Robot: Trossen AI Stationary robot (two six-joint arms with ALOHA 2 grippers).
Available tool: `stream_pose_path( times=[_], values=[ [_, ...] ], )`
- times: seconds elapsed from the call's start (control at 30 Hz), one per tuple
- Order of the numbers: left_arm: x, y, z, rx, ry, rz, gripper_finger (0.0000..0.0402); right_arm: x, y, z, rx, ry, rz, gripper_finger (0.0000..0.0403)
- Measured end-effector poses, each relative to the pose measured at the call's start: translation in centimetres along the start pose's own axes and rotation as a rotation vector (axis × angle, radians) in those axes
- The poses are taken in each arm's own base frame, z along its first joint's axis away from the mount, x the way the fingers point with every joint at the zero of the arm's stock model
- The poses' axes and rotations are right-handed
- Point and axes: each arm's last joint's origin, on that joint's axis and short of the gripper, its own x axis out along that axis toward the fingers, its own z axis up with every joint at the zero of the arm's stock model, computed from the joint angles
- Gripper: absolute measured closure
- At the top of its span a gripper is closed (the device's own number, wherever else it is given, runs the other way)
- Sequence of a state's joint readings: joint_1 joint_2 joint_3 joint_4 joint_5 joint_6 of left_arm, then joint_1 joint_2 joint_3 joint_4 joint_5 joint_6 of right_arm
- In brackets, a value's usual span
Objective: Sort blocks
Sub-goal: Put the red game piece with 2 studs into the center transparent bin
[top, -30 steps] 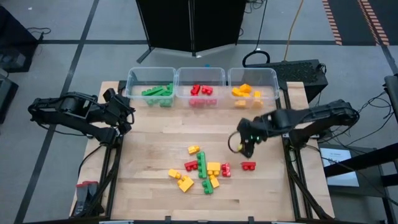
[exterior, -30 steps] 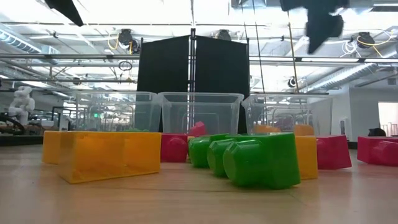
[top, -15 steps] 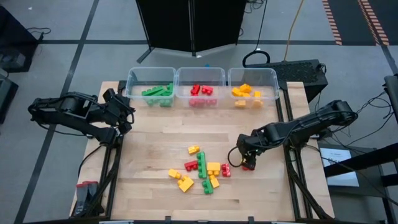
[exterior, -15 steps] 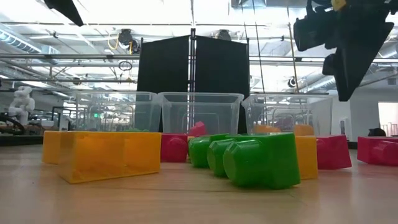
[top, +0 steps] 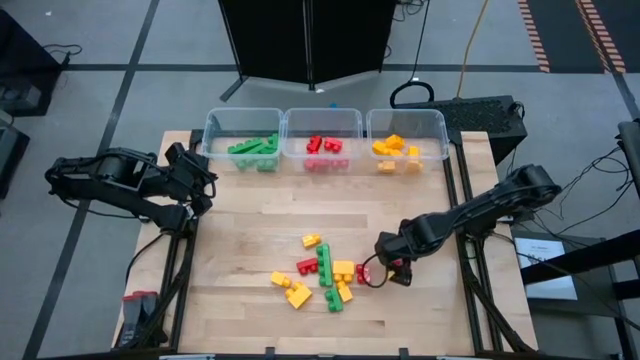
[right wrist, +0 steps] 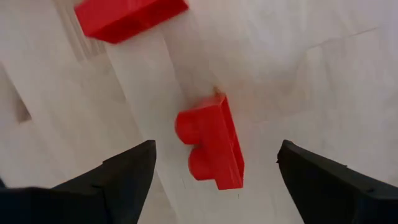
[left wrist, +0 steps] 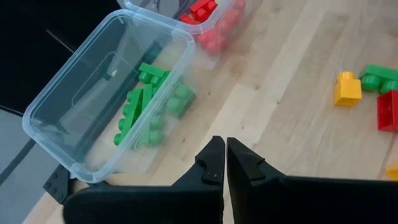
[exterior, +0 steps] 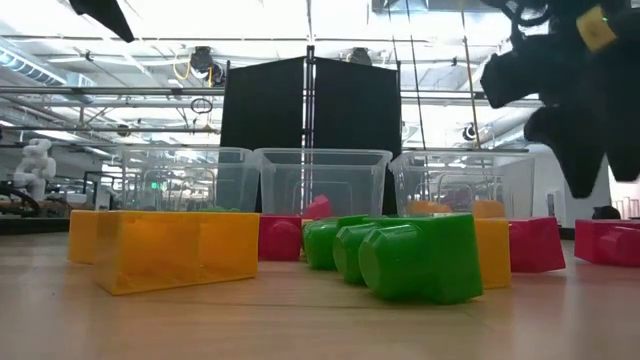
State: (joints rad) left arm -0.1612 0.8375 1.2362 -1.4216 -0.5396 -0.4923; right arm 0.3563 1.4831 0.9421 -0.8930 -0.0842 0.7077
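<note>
Loose red, green and yellow blocks [top: 325, 270] lie in a cluster on the wooden table, in its near half. My right gripper [top: 395, 268] hangs low over the right end of this cluster, open. In the right wrist view its fingers [right wrist: 124, 171] stand on either side of a small red block [right wrist: 211, 146] that lies flat on the wood, untouched. A second red block [right wrist: 130, 15] lies just beyond it. My left gripper [left wrist: 225, 155] waits shut near the table's left edge [top: 205, 180], beside the green bin.
Three clear bins stand in a row along the far edge: green blocks in the left one [top: 243, 140], red in the middle one [top: 322, 138], yellow in the right one [top: 405, 138]. Bare wood lies between the bins and the cluster. The low view shows my right gripper [exterior: 585, 110] above the blocks.
My right gripper has moved toward the table's near edge and come down over the red block at the right end of the cluster, staying open. The blocks have not moved.
</note>
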Motion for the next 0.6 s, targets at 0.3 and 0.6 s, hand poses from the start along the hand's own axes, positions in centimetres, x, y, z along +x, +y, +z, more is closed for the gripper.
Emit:
stream_pose_path(
  times=[0.3, 0.6],
  values=[
    [0.0, 0.0, 0.1, -0.012, -0.006, -0.003, 0.0402, 3.3, 0.5, 0.5, -0.086, 0.097, -0.080, 0.0075],
    [0.0, 0.0, 0.1, -0.057, -0.007, -0.003, 0.0402, 7.5, 0.9, 1.4, -0.091, 0.183, -0.121, 0.0103]
  ],
)
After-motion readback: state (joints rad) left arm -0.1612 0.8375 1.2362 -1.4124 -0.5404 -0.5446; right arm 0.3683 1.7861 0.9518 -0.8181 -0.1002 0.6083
